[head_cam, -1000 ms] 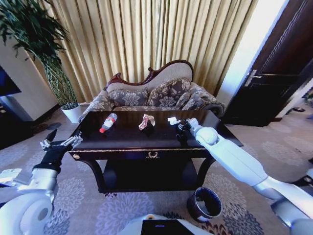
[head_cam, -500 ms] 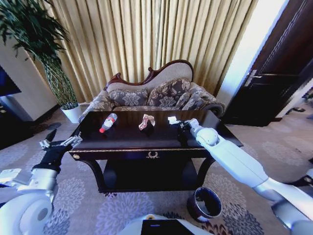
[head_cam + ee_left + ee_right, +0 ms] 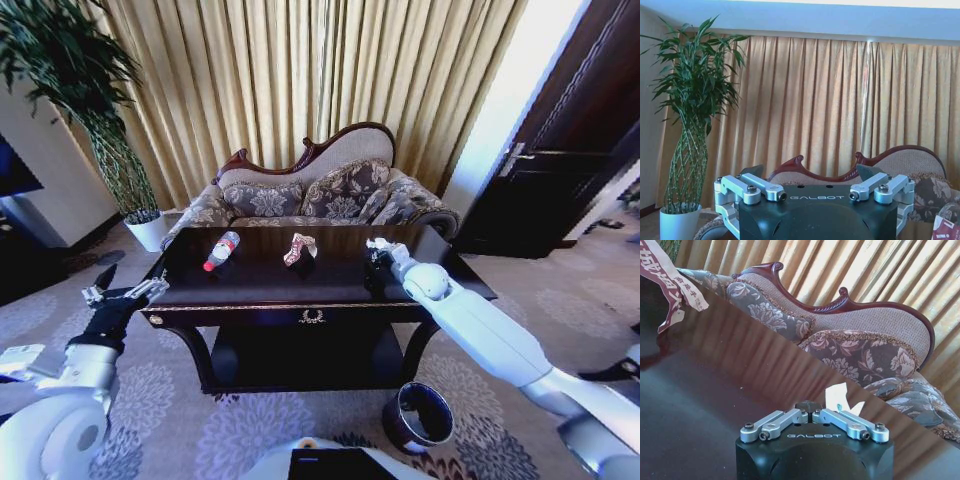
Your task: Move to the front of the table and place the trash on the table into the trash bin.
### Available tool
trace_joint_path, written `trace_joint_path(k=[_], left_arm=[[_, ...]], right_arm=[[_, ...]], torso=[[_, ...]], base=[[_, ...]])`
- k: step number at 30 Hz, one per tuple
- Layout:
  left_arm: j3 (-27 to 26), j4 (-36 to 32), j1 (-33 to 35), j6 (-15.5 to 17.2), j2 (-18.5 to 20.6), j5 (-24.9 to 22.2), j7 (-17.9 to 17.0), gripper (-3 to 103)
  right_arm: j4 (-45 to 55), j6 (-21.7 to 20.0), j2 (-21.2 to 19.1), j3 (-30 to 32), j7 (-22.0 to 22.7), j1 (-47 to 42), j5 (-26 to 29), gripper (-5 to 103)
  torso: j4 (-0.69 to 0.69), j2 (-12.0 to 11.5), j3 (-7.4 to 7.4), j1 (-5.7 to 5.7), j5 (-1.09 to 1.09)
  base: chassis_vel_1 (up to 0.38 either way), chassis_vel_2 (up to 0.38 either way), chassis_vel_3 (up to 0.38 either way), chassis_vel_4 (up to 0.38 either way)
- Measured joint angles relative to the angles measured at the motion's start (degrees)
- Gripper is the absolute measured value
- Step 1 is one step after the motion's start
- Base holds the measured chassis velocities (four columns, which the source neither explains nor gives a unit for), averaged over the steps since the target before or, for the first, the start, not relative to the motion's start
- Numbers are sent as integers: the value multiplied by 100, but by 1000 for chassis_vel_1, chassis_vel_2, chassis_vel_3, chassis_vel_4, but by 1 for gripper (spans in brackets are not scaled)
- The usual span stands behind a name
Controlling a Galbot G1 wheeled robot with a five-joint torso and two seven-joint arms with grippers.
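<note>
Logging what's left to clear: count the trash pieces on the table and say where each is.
3. Bottle on the table's left part; wrapper mid-table; white scrap held in the right gripper above the right part. More may be hidden behind that arm.

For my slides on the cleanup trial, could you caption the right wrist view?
Right gripper shut on a small white scrap above the glossy table, sofa behind.

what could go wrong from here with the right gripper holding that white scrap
The right gripper looks shut on only an edge of the white scrap, so the scrap might slip out on the way to the trash bin. The bin sits low on the floor beside the table, under the right arm, so the swing down could clip the table's edge. The bottle and wrapper remain, far from the left gripper.
</note>
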Motion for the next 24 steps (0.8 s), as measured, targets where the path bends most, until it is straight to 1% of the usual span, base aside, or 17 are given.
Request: trace_joint_path(k=[3, 4, 5, 7, 8, 10, 11, 12, 13, 15, 16, 17, 18, 21, 23, 24], left_arm=[[2, 0, 0, 1, 0, 0, 3, 100], [4, 0, -1, 1, -1, 1, 4, 100], [4, 0, -1, 1, -1, 1, 4, 100], [4, 0, -2, 1, -1, 1, 5, 100], [4, 0, -2, 1, -1, 1, 5, 100], [3, 0, 2, 2, -1, 1, 6, 100], [3, 0, 2, 2, -1, 1, 6, 100], [2, 0, 1, 1, -3, 1, 7, 100], [2, 0, 1, 1, -3, 1, 7, 100], [14, 0, -9, 1, -4, 1, 9, 100], [14, 0, -9, 1, -4, 1, 9, 100], [22, 0, -13, 2, -9, 1, 11, 100], [22, 0, -13, 2, -9, 1, 11, 100], [24, 0, -7, -1, -14, 2, 14, 100], [24, 0, -7, -5, -15, 2, 14, 100], [22, 0, -6, -9, -19, 2, 14, 100]], right_arm=[[9, 1, 1, 31, 18, -14, 5, -3], [4, 1, 2, 51, 35, -14, 5, 1], [4, 1, 2, 51, 35, -14, 5, 1], [-81, 1, 11, 77, 146, 13, 51, 12], [-81, 1, 11, 77, 146, 13, 51, 12], [-214, 1, 14, 120, 220, 89, 165, 22], [-214, 1, 14, 120, 220, 89, 165, 22], [-311, -13, 9, 122, 245, 151, 264, 28], [-311, -13, 9, 122, 245, 151, 264, 28], [-479, -70, 20, 111, 362, 263, 483, 38], [-479, -70, 20, 111, 362, 263, 483, 38], [-586, -149, 51, 97, 422, 317, 577, 50], [-586, -149, 51, 97, 422, 317, 577, 50], [-768, -201, 92, 44, 460, 413, 706, 66], [-833, -208, 116, 13, 493, 458, 789, 66], [-922, -215, 151, -17, 544, 513, 887, 77]], torso=[[0, 0, 0, 0, 0], [0, 0, 0, 0, 0], [0, 0, 0, 0, 0], [0, 0, 0, 0, 0], [0, 0, 0, 0, 0], [0, 0, 0, 0, 0], [0, 0, 0, 0, 0], [0, 0, 0, 0, 0], [0, 0, 0, 0, 0], [-1, 0, 0, 0, -1], [-1, 0, 0, 0, -1], [0, 0, 0, 0, 0], [0, 0, 0, 0, 0], [-1, 0, 0, 0, 0], [-1, 0, 0, 0, 1], [0, 0, 0, 0, 0]], base=[[0, 0, 0, 0], [0, 0, 0, 0], [0, 0, 0, 0], [0, 0, 0, 0], [0, 0, 0, 0], [0, 0, 0, 0], [0, 0, 0, 0], [0, 0, 0, 0], [0, 0, 0, 0], [0, 0, 0, 0], [0, 0, 0, 0], [0, 0, 0, 0], [0, 0, 0, 0], [0, 0, 0, 0], [0, 0, 0, 0], [0, 0, 0, 0]])
